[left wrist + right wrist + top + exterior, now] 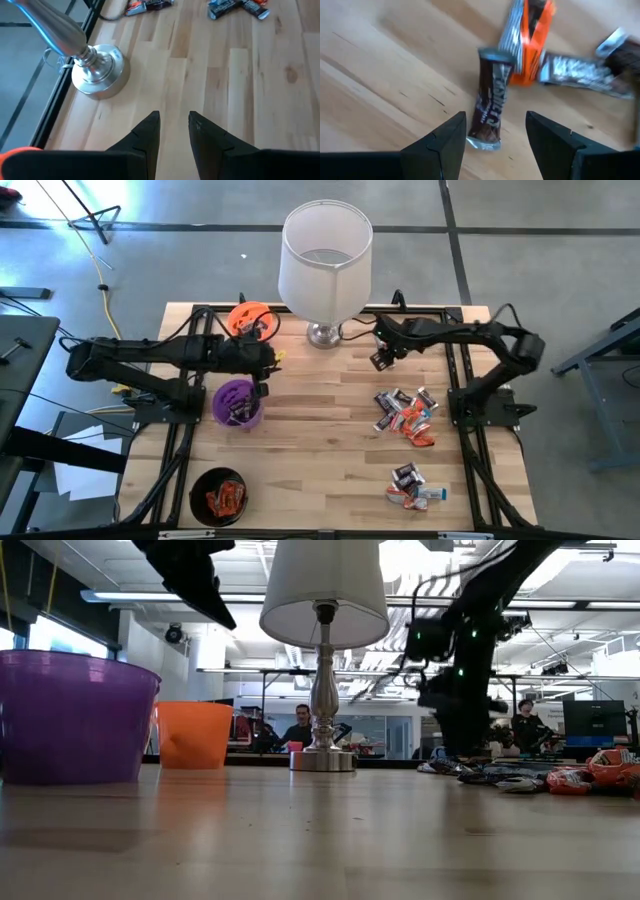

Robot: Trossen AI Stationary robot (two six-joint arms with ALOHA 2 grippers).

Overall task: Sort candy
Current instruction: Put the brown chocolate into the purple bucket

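Observation:
The candy lies in three heaps on the right of the table: one (pixel 405 415) beside the right arm's base, one (pixel 415 485) near the front edge and one at the back. My right gripper (pixel 380 358) hovers open, raised off the table over the heap at the back. In its wrist view a dark brown wrapped bar (pixel 492 105) lies flat on the wood ahead of the open fingers (pixel 496 131). My left gripper (pixel 265 360) hangs open and empty (pixel 174 122) high above the table, between the purple cup (pixel 238 402) and the orange cup (pixel 252 318).
A lamp with a white shade (pixel 322 260) stands on its silver base (pixel 97 70) at the far middle edge. A black cup (pixel 220 495) with orange-red sweets stands near the front left. Bare wood lies in the table's middle (pixel 320 440). People sit in the room behind (pixel 298 725).

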